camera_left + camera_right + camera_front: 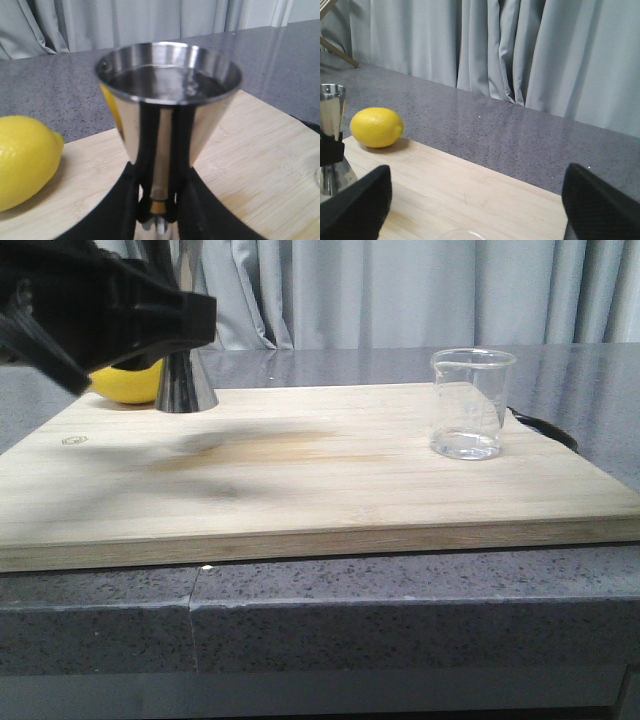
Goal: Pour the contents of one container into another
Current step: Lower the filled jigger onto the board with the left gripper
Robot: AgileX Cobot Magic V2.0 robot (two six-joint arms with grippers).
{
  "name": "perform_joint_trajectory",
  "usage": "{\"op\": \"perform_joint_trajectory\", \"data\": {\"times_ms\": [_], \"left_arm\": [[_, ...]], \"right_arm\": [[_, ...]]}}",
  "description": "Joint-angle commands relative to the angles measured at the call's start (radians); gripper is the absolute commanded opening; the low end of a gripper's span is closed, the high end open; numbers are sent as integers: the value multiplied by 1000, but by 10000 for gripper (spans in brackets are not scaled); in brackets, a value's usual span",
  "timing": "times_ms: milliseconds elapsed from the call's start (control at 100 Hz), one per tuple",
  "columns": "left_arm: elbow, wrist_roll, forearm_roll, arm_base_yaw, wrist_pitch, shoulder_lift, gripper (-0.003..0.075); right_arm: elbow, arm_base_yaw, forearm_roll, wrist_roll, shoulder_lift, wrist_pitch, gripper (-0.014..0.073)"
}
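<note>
We see left gripper clamped on jigger waist, holding it upright in the air near lemon. Beaker well apart from lemon, unheld; right gripper spread wide above beaker.

A grey speckled stone countertop carries a pale wooden cutting board. Relative to the board: a steel hourglass jigger is held upright in the air over the left part; a lemon lies just beside the jigger, at the board's far left edge. A clear glass beaker stands upright near the far right corner. A dark object lies off the board's right edge.
</note>
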Motion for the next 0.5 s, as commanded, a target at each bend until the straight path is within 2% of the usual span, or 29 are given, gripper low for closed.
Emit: {"op": "perform_joint_trajectory", "data": {"times_ms": [0,490], "left_arm": [[-11,-9,11,1,-117,-35,-19],[13,-18,-11,1,-157,0,-19]], "right_arm": [[-22,-3,8,1,-17,-80,623],[-22,-3,8,1,-17,-82,622]]}}
